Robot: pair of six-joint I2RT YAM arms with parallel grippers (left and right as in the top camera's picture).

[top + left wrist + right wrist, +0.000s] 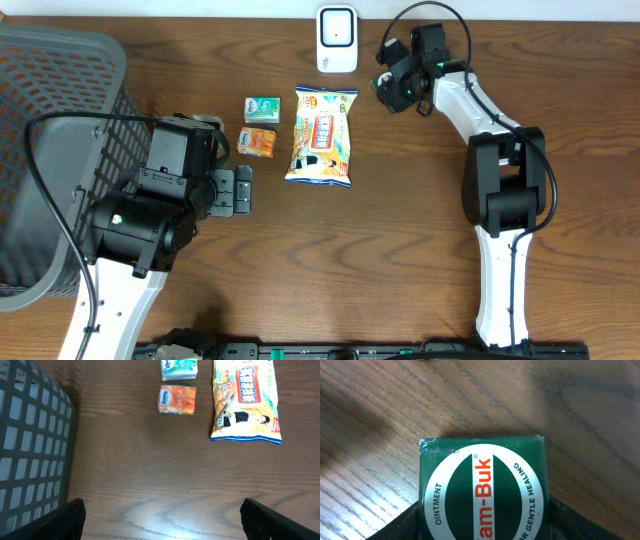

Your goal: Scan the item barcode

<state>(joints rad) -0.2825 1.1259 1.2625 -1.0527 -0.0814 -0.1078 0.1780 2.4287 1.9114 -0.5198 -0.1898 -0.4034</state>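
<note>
In the overhead view, the right end effector (393, 88) is being held low over the counter (400, 250) just beside the white scanner (337, 40), and whatever lies between its fingers is being masked by the wrist itself. The left end effector (232, 190) is being shown wide open and empty beside the grey basket (60, 80), with a snack bag (322, 137), an orange packet (258, 142) and a green packet (262, 107) lying near it. In the left wrist view, nothing is being carried between the spread fingers (65, 520); only bare wood is being framed there, and the snack bag and green packet are being cut off by the top edge. In the right wrist view, the ointment box (482, 490) is being framed between two dark fingers (570, 520), printed face toward the lens, its sides being flanked by the pads. Whether it is being gripped or merely flanked cannot be told, nor whether it is resting on the wood. The lower part of the box is being cropped, and no barcode is being shown on the visible face. Two risks are being judged likely: the box may be squeezed off-centre and twisted or dropped, and the code may be presented facing away from the scanner, so that nothing is being read.
</note>
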